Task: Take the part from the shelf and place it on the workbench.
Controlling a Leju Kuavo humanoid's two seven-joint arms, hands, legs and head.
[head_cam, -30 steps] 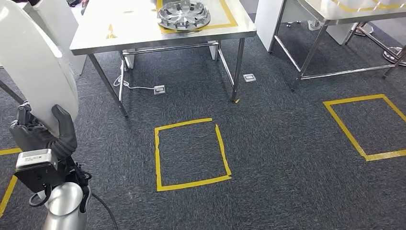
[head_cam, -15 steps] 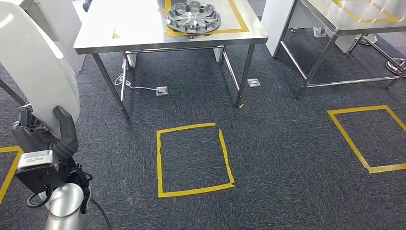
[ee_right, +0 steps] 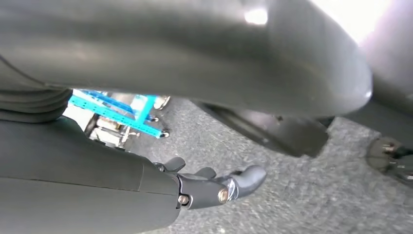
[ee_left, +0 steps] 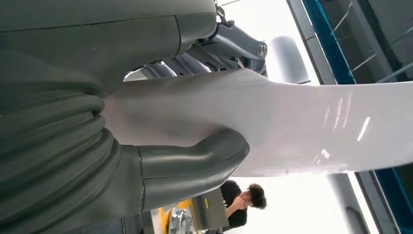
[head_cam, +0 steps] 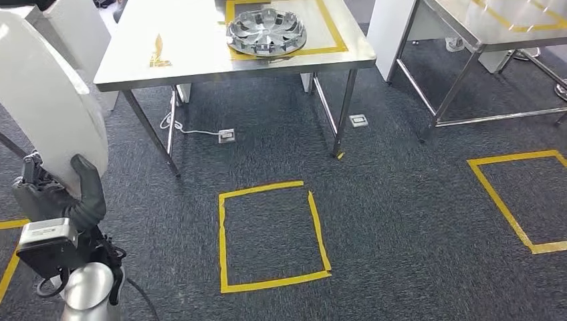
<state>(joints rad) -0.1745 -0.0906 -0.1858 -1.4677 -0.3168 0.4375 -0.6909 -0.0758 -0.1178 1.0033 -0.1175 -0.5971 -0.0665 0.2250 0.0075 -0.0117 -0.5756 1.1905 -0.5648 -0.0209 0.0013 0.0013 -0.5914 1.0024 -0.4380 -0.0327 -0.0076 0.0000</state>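
Steel workbench (head_cam: 200, 50) well ahead of the left hand, already bearing a silver wheel cover (head_cam: 266, 30) inside a yellow tape frame. Large white curved part (head_cam: 47, 107) pinched in the left hand (head_cam: 57, 194), thumb pressed on its face; right hand (ee_right: 214, 187) hanging empty, fingers loosely apart. Possible slip of the smooth, oversized part from that narrow pinch, or a knock against the bench edge.

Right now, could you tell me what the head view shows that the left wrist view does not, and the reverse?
Head view alone: a tape square on the carpet. Left wrist view alone: a seated person and blue framing. Both share the left hand gripping the white part, thumb pressed on its face.
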